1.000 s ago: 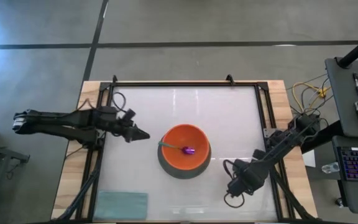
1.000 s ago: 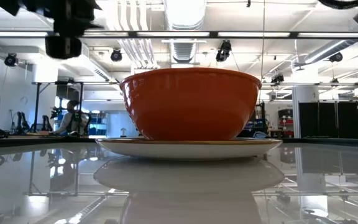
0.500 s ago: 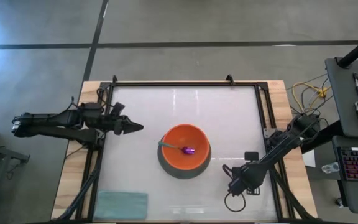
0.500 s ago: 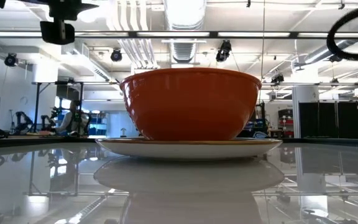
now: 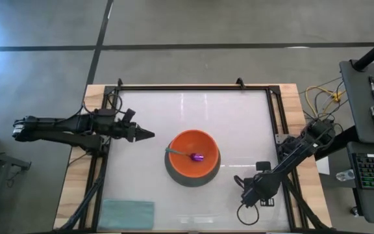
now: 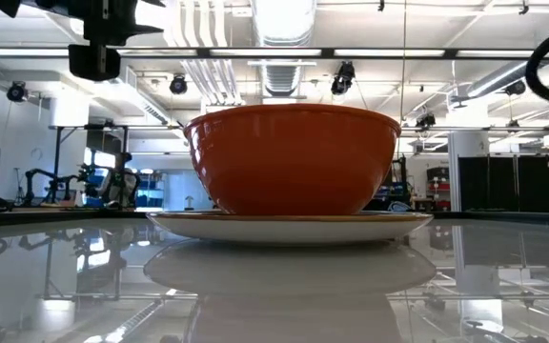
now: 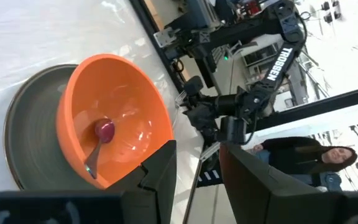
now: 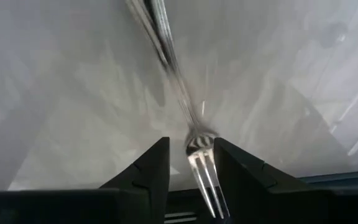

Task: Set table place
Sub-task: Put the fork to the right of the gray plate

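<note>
The orange bowl (image 5: 193, 158) sits on the grey-green plate (image 5: 174, 175) a little right of the surface's (image 5: 174, 110) middle, and in it lies the spoon (image 5: 186, 155) — purple head toward the right arm's side, teal handle running back toward the left arm. The right wrist view shows the fork (image 8: 178, 87): it lies flat on the white top, its long axis running away from the camera, tines nearest, between the fingers of the right end effector (image 8: 190, 163), which stand narrowly apart and do not visibly press it. The high view hides the fork under that end effector (image 5: 250, 196), low near the surface's right front corner. The left end effector (image 5: 147, 135) hovers left of the bowl, fingers narrowly parted on nothing. The low view gives bowl on plate and, at its top left, the left end effector. Against half a second ago, the left end effector has edged nearer the bowl; the right has shifted slightly toward the front edge.
</note>
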Controlling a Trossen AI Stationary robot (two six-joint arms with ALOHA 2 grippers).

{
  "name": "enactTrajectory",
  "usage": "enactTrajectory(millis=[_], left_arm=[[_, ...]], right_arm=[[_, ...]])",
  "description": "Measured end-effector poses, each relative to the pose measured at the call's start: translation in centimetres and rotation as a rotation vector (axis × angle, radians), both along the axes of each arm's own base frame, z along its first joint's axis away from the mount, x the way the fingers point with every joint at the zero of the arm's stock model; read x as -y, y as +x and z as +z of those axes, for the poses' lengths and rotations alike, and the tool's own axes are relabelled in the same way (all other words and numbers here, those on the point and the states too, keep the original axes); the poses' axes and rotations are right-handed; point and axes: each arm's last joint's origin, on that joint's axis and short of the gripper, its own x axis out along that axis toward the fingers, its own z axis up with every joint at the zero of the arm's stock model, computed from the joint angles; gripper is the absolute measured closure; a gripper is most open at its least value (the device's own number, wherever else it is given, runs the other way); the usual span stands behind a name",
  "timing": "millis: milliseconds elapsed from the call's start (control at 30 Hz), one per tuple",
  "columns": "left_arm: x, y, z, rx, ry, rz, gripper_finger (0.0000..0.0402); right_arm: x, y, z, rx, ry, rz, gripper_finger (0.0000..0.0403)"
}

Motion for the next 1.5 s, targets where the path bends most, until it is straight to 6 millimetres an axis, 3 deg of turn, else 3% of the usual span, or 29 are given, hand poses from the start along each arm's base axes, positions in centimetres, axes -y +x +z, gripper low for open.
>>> enactTrajectory(millis=[333,633,1033,1500], left_arm=[[0.0,0.9,-0.6,-0.039,0.002,0.002,0.0294],[-0.1,0.9,-0.5,-0.035,0.004,0.014,0.0294],[-0.2,1.0,-0.6,-0.040,-0.010,0.056,0.0294],[-0.2,1.1,-0.8,-0.052,-0.008,0.063,0.0294]], right_arm=[[0.2,-0.3,-0.3,0.022,-0.061,-0.042,0.0284],[-1.2,0.0,0.3,0.073,0.040,0.039,0.0284],[-1.2,-0.1,0.2,0.076,0.043,0.044,0.0284],[-0.1,-1.0,-1.8,0.081,0.016,0.045,0.0285]])
